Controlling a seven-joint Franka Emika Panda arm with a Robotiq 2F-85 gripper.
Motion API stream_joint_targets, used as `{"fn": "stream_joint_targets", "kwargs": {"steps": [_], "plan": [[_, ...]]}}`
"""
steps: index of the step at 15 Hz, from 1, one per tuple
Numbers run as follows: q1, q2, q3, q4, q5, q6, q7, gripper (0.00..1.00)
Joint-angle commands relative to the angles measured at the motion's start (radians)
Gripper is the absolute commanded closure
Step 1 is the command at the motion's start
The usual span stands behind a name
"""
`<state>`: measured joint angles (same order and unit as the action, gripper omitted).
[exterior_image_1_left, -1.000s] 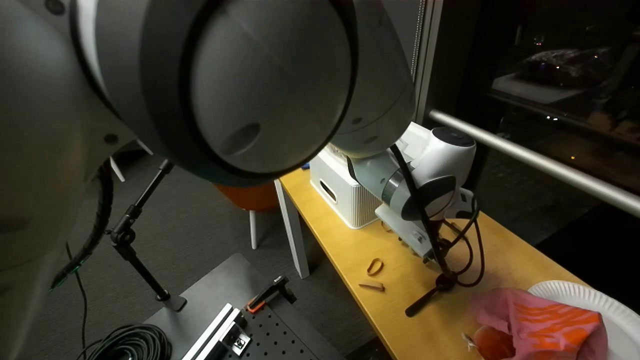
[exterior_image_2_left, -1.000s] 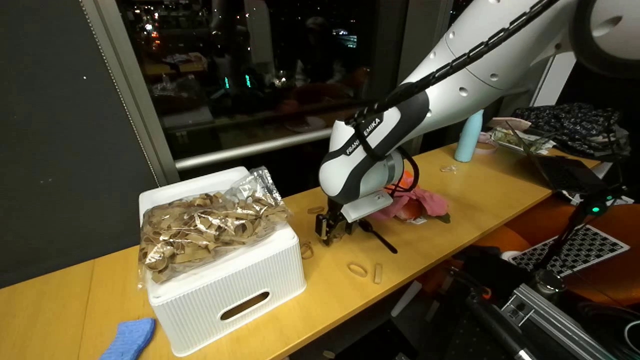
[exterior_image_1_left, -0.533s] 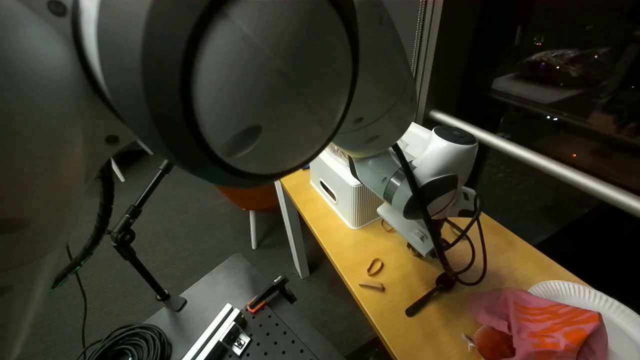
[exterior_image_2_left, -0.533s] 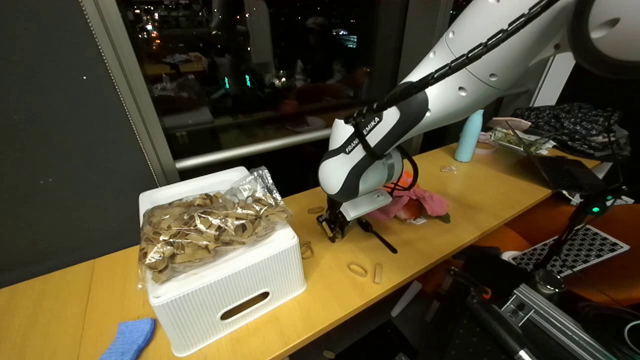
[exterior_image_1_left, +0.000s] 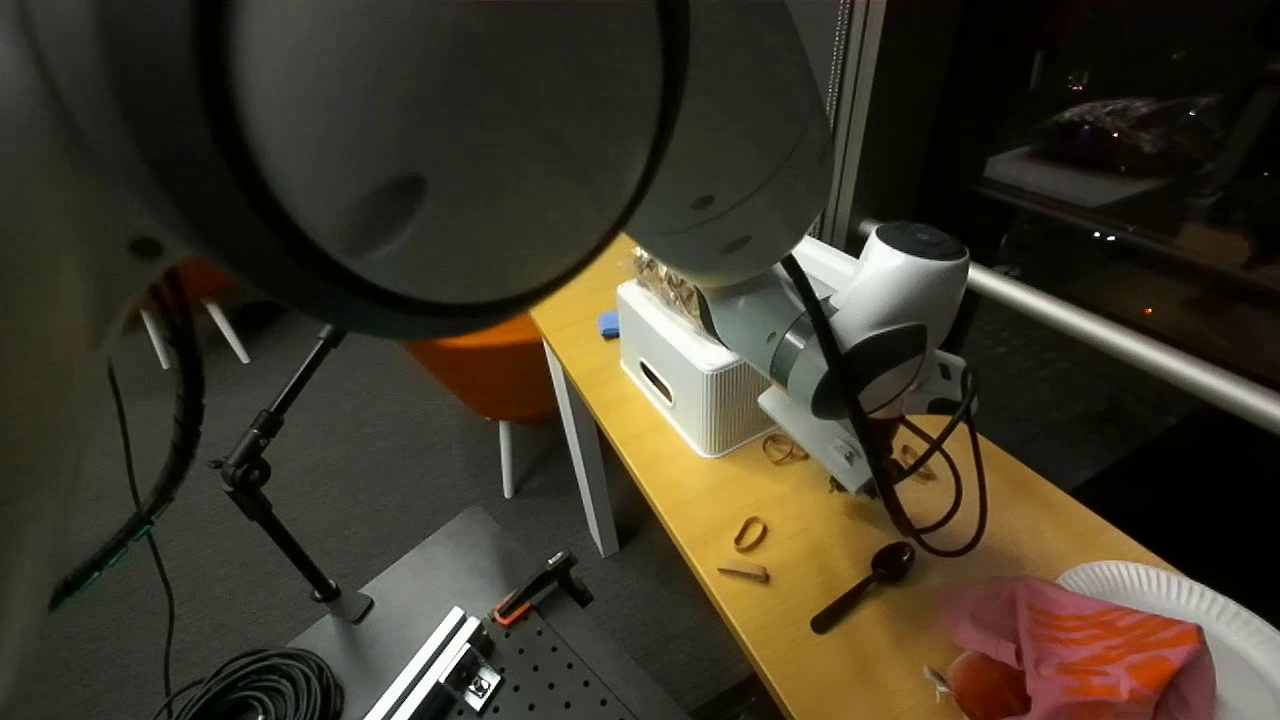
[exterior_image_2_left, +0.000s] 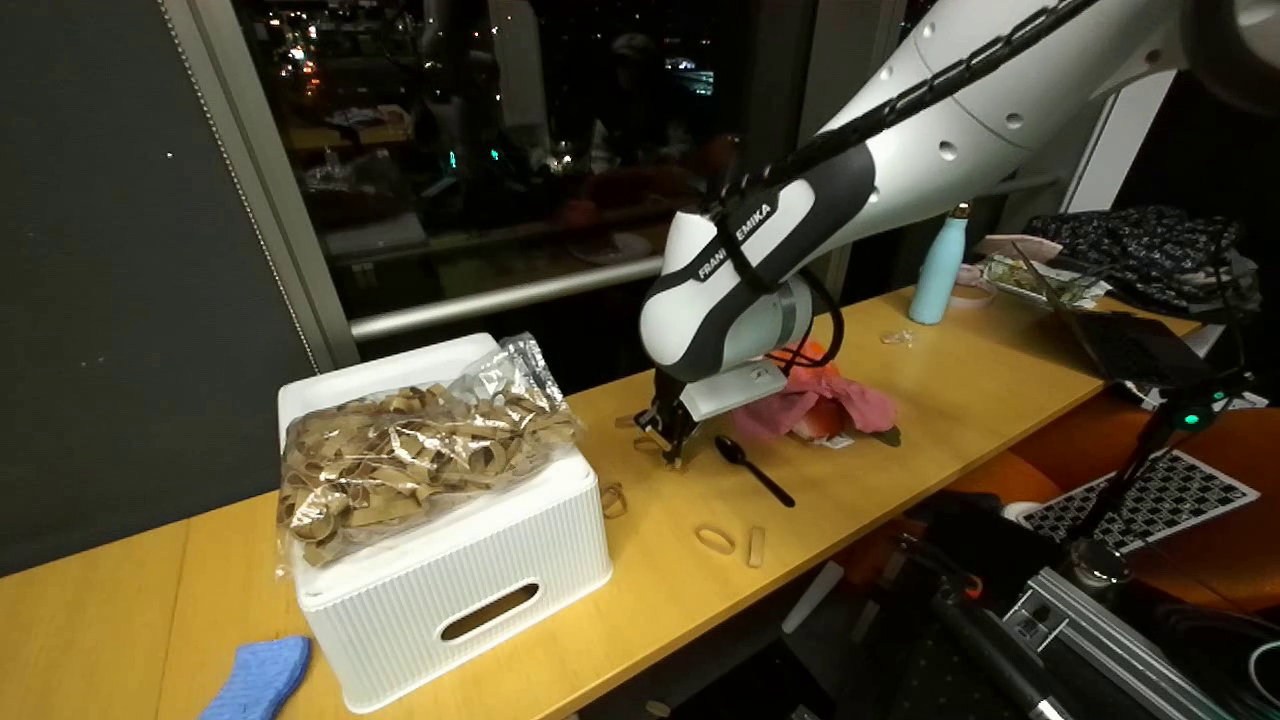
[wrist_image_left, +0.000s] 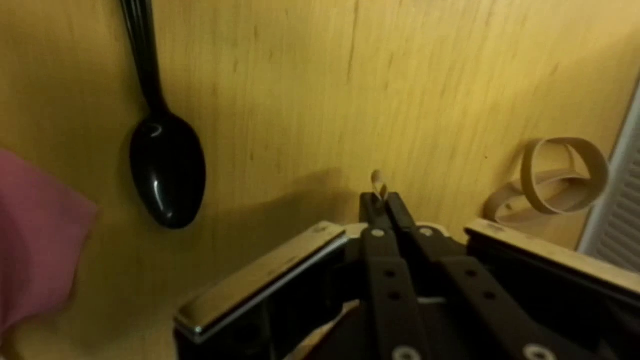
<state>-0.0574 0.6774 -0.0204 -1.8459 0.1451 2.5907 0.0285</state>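
Pincer (wrist_image_left: 383, 206) (wrist view): clamped narrow on a tan rubber band (wrist_image_left: 378, 184), held at the very tip. Band's visible end = slim loop just beyond the pincer, pointing outward; long axis approx. in line w/ it, tilted slightly L. To L of pincer, apart: blk. spoon (wrist_image_left: 167, 170), handle pointing outward also; farther L, pink cloth (wrist_image_left: 40, 245). To R: overlapping loose bands (wrist_image_left: 599, 172), then wht. box (wrist_image_left: 620, 215), edge only.

In the wrist view, band (wrist_image_left: 378, 184) in hand (wrist_image_left: 381, 202), spoon (wrist_image_left: 169, 170) left, two bands (wrist_image_left: 555, 176) right, beside box (wrist_image_left: 620, 215).
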Motion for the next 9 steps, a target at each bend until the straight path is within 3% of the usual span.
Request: {"fn": "stream_joint_targets", "kwargs": {"steps": [1, 5, 9], "plan": [[-0.03, -0.221, 0.028, -0.151, 0.045, -0.039, 0.014, 0.99], [-0.069, -0.406, 0.099, -0.23, 0.195, -0.053, -0.067, 0.99], [-0.063, -0.484, 0.175, -0.227, 0.435, -0.077, -0.241, 0.99]]}}
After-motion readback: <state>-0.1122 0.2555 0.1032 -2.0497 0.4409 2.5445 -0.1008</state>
